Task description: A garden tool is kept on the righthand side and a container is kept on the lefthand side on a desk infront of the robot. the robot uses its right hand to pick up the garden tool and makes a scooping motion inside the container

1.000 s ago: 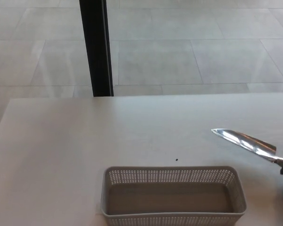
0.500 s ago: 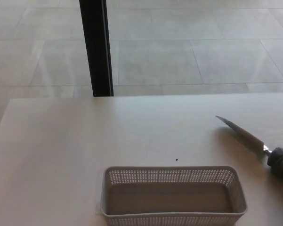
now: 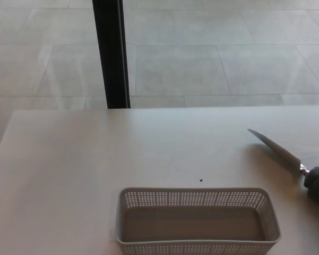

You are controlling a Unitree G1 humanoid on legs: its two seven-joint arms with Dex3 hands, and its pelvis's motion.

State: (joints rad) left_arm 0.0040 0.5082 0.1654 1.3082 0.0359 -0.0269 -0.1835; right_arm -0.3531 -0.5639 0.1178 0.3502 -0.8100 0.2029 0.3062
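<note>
We see the garden tool [image 3: 280, 152], a narrow trowel with a metal blade, on the right part of the desk [image 3: 95, 159]. Its pointed tip is directed up and to the left, away from the picture's right edge, and its dark grey handle end meets that edge. No robot hand appears in the head view, neither the right one nor the left one, so we cannot say how far the fingers are open or whether the right hand has hold of the handle; the handle continues out of the picture where a hand would come in. For this reason we also cannot give the place of the tool relative to the hand, only that it lies at the side from which the right hand would enter. We cannot tell if the blade rests on the desk or is slightly above it. To the left of the tool and nearer to the robot stands the container [image 3: 197, 239], a grey rectangular basket with small holes in its walls, well apart from the blade. Between them, on the desk surface, is a small dark speck [image 3: 201, 179]. Behind the desk we see a tiled floor [image 3: 201, 53] and a black vertical post [image 3: 111, 53].
</note>
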